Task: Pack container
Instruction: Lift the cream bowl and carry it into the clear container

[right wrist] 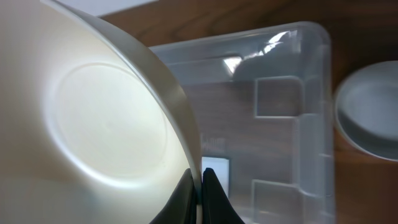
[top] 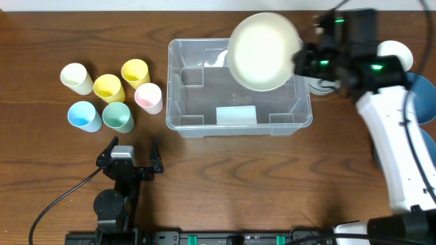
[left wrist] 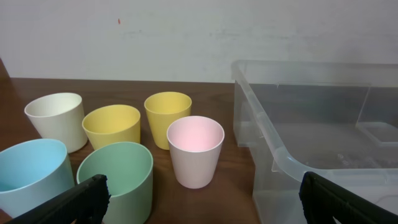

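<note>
Bowl (top: 264, 51), cream and open side up, is pinched by its rim between the clenched fingers of the right gripper (top: 300, 61). Beneath that gripper lies the container (top: 172, 88), clear plastic, its far right corner under the bowl. The left gripper (top: 131, 151) has its jaws spread wide and grasps nothing. Six pastel cups (top: 109, 87) stand just ahead of it, and the container sits ahead to its right.

1. The wooden table (top: 238, 184) is bearing everything here.
2. Six pastel cups (top: 109, 87) are standing just ahead of the left gripper (top: 134, 146), slightly to its left.
3. The clear container (top: 172, 88) is sitting ahead, to its right.
</note>
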